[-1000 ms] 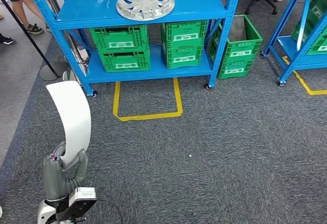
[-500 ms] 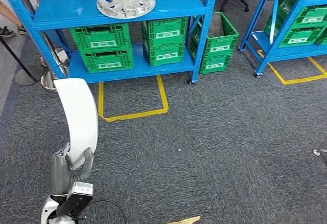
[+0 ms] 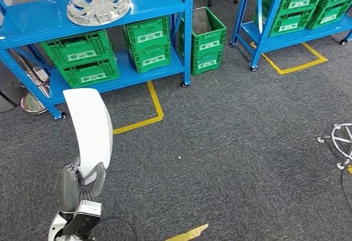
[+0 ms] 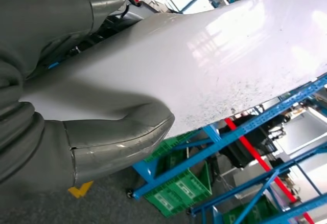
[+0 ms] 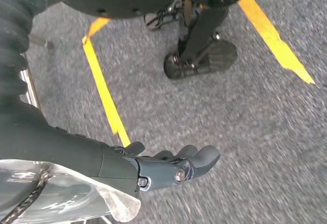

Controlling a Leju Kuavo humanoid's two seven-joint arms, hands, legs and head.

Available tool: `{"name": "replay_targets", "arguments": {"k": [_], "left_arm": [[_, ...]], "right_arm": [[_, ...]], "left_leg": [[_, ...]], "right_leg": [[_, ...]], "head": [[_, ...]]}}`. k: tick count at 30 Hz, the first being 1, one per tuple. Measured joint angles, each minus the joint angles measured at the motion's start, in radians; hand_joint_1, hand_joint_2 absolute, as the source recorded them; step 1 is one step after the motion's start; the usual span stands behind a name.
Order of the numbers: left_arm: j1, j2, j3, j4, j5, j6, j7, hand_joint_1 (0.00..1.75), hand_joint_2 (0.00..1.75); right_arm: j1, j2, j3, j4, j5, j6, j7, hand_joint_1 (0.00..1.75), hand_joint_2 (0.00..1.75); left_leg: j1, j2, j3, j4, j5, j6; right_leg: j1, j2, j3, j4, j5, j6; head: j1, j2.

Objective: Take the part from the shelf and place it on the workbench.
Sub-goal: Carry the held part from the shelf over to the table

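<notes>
The part is a long, curved white panel (image 3: 91, 128) standing upright at the lower left of the head view, and my left hand (image 3: 78, 185) grips its lower end. Seen from the left wrist, the panel (image 4: 216, 55) runs across the picture with my thick grey thumb (image 4: 115, 137) pressed on its face. The blue shelf (image 3: 137, 7) stands ahead at the upper left. My right hand (image 5: 169, 165) hangs over the grey carpet, fingers stretched out with nothing in them.
A silver wheel cover (image 3: 99, 5) lies on the shelf's top board, with green crates (image 3: 83, 59) below it and two stacked crates on the floor. A second blue shelf (image 3: 290, 10) stands at the upper right. Yellow floor tape (image 3: 141, 121) and a chair base (image 3: 342, 142) mark the carpet.
The camera has turned right: the shelf slid left, more of the second shelf shows and a chair base came into view. The left hand still holds the white panel the same way.
</notes>
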Motion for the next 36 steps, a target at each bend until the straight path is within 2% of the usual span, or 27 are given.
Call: {"name": "replay_targets", "arguments": {"k": [1,2,4,5,7,8,10,11,13,14,15,16,17,19,20,21,22,24,26,28,30,31,32,33,34,35,36], "left_arm": [[0.0,0.0,-0.003,0.003,0.004,0.003,-0.005,1.75,1.75],[0.0,0.0,-0.005,0.006,0.007,0.007,-0.009,1.75,1.75],[-0.002,0.001,-0.009,0.009,0.009,0.016,-0.015,1.75,1.75],[-0.003,0.001,-0.011,0.01,0.009,0.018,-0.016,1.75,1.75],[-0.005,0.001,-0.014,0.011,0.01,0.02,-0.017,1.75,1.75],[-0.006,0.001,-0.016,0.011,0.011,0.021,-0.017,1.75,1.75],[-0.008,0.0,-0.019,0.012,0.011,0.023,-0.017,1.75,1.75],[-0.009,0.0,-0.021,0.012,0.011,0.023,-0.017,1.75,1.75],[-0.009,-0.001,-0.023,0.014,0.01,0.024,-0.017,1.75,1.75],[-0.009,-0.001,-0.023,0.015,0.009,0.026,-0.017,1.75,1.75],[-0.009,-0.001,-0.024,0.017,0.004,0.03,-0.017,1.75,1.75],[-0.009,-0.001,-0.025,0.019,-0.004,0.036,-0.018,1.75,1.75],[-0.01,-0.001,-0.027,0.02,-0.013,0.044,-0.018,1.75,1.75],[-0.014,-0.001,-0.031,0.021,-0.026,0.061,-0.021,1.75,1.75],[-0.018,-0.001,-0.033,0.021,-0.029,0.069,-0.024,1.75,1.75],[-0.021,-0.001,-0.034,0.021,-0.028,0.075,-0.027,1.75,1.75],[-0.026,-0.001,-0.037,0.021,-0.024,0.079,-0.03,1.75,1.75],[-0.036,-0.001,-0.044,0.021,-0.006,0.082,-0.036,1.75,1.75],[-0.046,0.0,-0.048,0.021,0.023,0.079,-0.039,1.75,1.75],[-0.049,0.003,-0.048,0.021,0.047,0.065,-0.032,1.75,1.75],[-0.049,0.008,-0.048,0.021,0.065,0.045,-0.024,1.75,1.75],[-0.048,0.01,-0.048,0.021,0.075,0.032,-0.021,1.75,1.75],[-0.048,0.011,-0.048,0.021,0.087,0.018,-0.02,1.75,1.75],[-0.048,0.012,-0.048,0.021,0.1,0.004,-0.018,1.75,1.75],[-0.049,0.013,-0.048,0.021,0.113,-0.01,-0.017,1.75,1.75],[-0.049,0.013,-0.048,0.021,0.124,-0.02,-0.017,1.75,1.75],[-0.049,0.014,-0.048,0.021,0.133,-0.029,-0.018,1.75,1.75]], "right_arm": [[0.002,0.001,0.0,0.0,-0.001,0.0,0.0,0.0,1.75],[0.003,0.002,0.0,0.0,-0.001,0.0,0.0,0.0,1.75],[0.003,0.006,-0.001,0.0,-0.001,0.001,-0.001,0.0,1.75],[0.002,0.007,-0.001,0.0,-0.001,0.001,-0.001,0.0,1.75],[0.001,0.009,-0.001,0.0,-0.001,0.002,-0.001,0.0,1.75],[0.003,0.009,-0.001,0.0,-0.001,0.002,-0.001,0.0,1.75],[0.007,0.009,-0.001,0.0,-0.002,0.002,-0.001,0.0,1.75],[0.008,0.009,-0.001,0.0,-0.002,0.002,-0.002,0.0,1.75],[0.005,0.009,-0.001,0.0,-0.002,0.002,-0.002,0.0,1.75],[0.003,0.009,-0.001,0.0,-0.002,0.002,-0.002,0.0,1.75],[0.003,0.01,-0.001,0.0,-0.002,0.002,-0.002,0.0,1.75],[0.004,0.01,-0.001,0.0,-0.002,0.002,-0.001,0.0,1.75],[0.005,0.01,-0.001,0.0,-0.002,0.003,0.0,0.0,1.75],[0.006,0.01,-0.001,0.0,-0.002,0.005,0.001,0.0,1.75],[0.004,0.01,-0.001,0.0,-0.002,0.006,0.0,0.0,1.75],[0.001,0.01,-0.001,0.0,-0.002,0.008,-0.003,0.0,1.75],[-0.001,0.01,-0.001,0.0,-0.002,0.009,-0.006,0.0,1.75],[0.0,0.01,-0.002,0.0,-0.003,0.008,-0.013,0.0,1.75],[0.0,0.011,-0.002,0.0,-0.003,0.004,-0.015,0.0,1.75],[-0.004,0.012,-0.002,0.0,-0.004,0.002,-0.015,0.0,1.75],[-0.006,0.012,-0.001,0.0,-0.004,0.001,-0.013,0.0,1.75],[-0.005,0.012,-0.001,0.0,-0.004,0.002,-0.012,0.0,1.75],[-0.004,0.012,-0.001,0.0,-0.004,0.001,-0.01,0.0,1.75],[-0.004,0.013,-0.001,0.0,-0.004,0.001,-0.009,0.0,1.75],[-0.005,0.014,-0.001,0.0,-0.005,0.0,-0.008,0.0,1.75],[-0.006,0.016,-0.001,0.0,-0.006,-0.001,-0.009,0.0,1.75],[-0.008,0.017,-0.001,0.0,-0.006,-0.002,-0.01,0.0,1.75]], "left_leg": [[0.0,-0.001,0.003,0.001,0.011,0.002],[0.0,-0.004,0.023,-0.037,0.04,0.006],[0.0,-0.033,0.089,-0.174,0.11,0.017],[0.0,-0.048,0.114,-0.232,0.129,0.021],[-0.002,-0.065,0.13,-0.278,0.135,0.026],[-0.002,-0.059,0.129,-0.282,0.137,0.028],[0.001,-0.042,0.127,-0.288,0.146,0.038],[0.003,-0.033,0.126,-0.292,0.15,0.043],[0.004,-0.011,0.122,-0.294,0.153,0.047],[0.003,0.0,0.12,-0.293,0.153,0.048],[0.003,0.012,0.119,-0.293,0.153,0.048],[0.003,0.023,0.119,-0.293,0.153,0.047],[0.003,0.032,0.119,-0.293,0.153,0.047],[0.002,0.049,0.122,-0.292,0.151,0.042],[-0.001,0.056,0.122,-0.291,0.149,0.038],[-0.003,0.063,0.122,-0.289,0.148,0.032],[-0.006,0.07,0.122,-0.288,0.148,0.026],[-0.006,0.081,0.122,-0.288,0.147,0.016],[-0.002,0.057,0.113,-0.26,0.122,0.005],[0.0,0.017,0.069,-0.154,0.06,-0.001],[0.0,0.002,0.009,-0.023,0.009,-0.001],[0.0,0.0,-0.006,0.006,0.009,0.0],[0.0,-0.002,-0.003,-0.003,0.029,0.003],[0.0,-0.007,0.017,-0.053,0.067,0.008],[0.0,-0.023,0.046,-0.121,0.108,0.013],[0.0,-0.043,0.073,-0.186,0.137,0.019],[0.0,-0.06,0.094,-0.236,0.153,0.022]], "right_leg": [[0.001,0.01,-0.001,0.0,0.002,0.0],[0.002,0.021,-0.001,0.001,0.003,0.001],[0.005,0.041,-0.002,0.004,0.005,0.004],[0.006,0.051,-0.006,0.007,0.007,0.008],[0.005,0.066,-0.017,0.011,0.012,0.019],[0.003,0.073,-0.022,0.011,0.016,0.025],[0.001,0.062,-0.036,0.023,0.007,0.036],[0.001,0.046,-0.052,0.052,-0.013,0.04],[-0.001,0.008,-0.107,0.167,-0.078,0.049],[-0.003,-0.001,-0.136,0.234,-0.107,0.053],[-0.004,-0.006,-0.154,0.28,-0.122,0.056],[-0.005,-0.009,-0.155,0.291,-0.12,0.058],[-0.006,-0.014,-0.135,0.262,-0.099,0.059],[-0.004,-0.04,-0.054,0.126,-0.044,0.055],[-0.001,-0.053,-0.018,0.063,-0.027,0.05],[0.001,-0.063,0.005,0.024,-0.02,0.045],[0.004,-0.065,0.012,0.009,-0.022,0.039],[0.005,-0.05,0.01,0.007,-0.018,0.026],[0.002,-0.035,0.009,0.004,-0.012,0.013],[0.0,-0.018,0.007,0.002,-0.008,0.004],[0.003,0.002,0.005,0.002,-0.007,0.0],[0.005,0.013,0.005,0.003,-0.007,-0.001],[0.006,0.024,0.006,0.003,-0.006,-0.001],[0.007,0.036,0.008,0.004,-0.006,-0.001],[0.007,0.047,0.008,0.005,-0.006,-0.001],[0.009,0.058,0.007,0.007,-0.006,0.001],[0.009,0.068,0.003,0.01,-0.005,0.004]], "head": [[0.0,0.0],[0.0,0.0],[0.0,0.0],[0.0,0.0],[0.001,0.0],[0.001,0.0],[0.003,0.0],[0.007,0.0],[0.014,0.0],[0.015,0.0],[0.015,0.0],[0.015,0.0],[0.015,0.0],[0.015,0.0],[0.015,0.0],[0.015,0.0],[0.014,0.0],[0.014,0.0],[0.012,0.0],[0.008,0.0],[0.007,0.0],[0.006,0.0],[0.006,0.0],[0.006,0.0],[0.006,0.0],[0.007,0.0],[0.007,0.0]]}}
